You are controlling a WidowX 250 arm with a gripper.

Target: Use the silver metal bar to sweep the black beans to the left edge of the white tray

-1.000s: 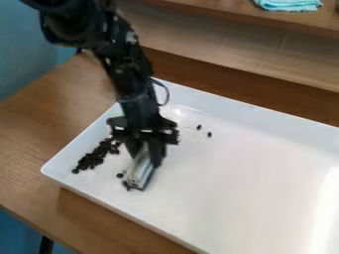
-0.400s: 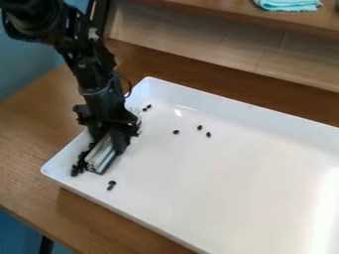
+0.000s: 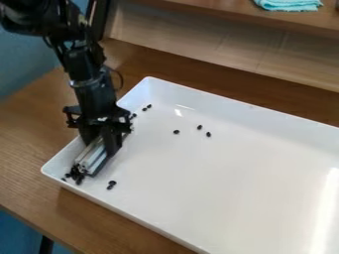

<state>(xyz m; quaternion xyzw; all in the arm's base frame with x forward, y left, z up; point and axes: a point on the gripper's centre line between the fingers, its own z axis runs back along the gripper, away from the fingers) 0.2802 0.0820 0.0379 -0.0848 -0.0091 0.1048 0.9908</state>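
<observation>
At the left end of the white tray [image 3: 232, 193], the black gripper [image 3: 100, 145] hangs down over the work, its wrist tilted slightly. The gripper is clenched on a ribbed, silvery-grey bar [image 3: 90, 157]; its two fingers stand apart only by the thickness held between them. The bar slants down toward the tray's near left corner, with its lower end at or just above the tray floor; which of the two cannot be told. A dark strip runs along the right side of the bar.

Small dark pieces, bean-like in shape, lie on the tray floor. One cluster [image 3: 77, 173] is gathered at the lower end of the bar, close to the corner wall, and appears to touch the bar. To the right of that end, a pair [image 3: 111, 185] lies apart from the cluster. Farther back, a few pieces lie just beside the gripper, and two more [image 3: 147, 107] lie near the left rear corner of the tray. Three single pieces [image 3: 199, 127] are spread well to the right of the gripper.

The tray rests on a brown wooden tabletop [image 3: 27, 144]. Behind it, a folded turquoise cloth [image 3: 288, 5] lies on a raised wooden shelf [image 3: 212, 12].
</observation>
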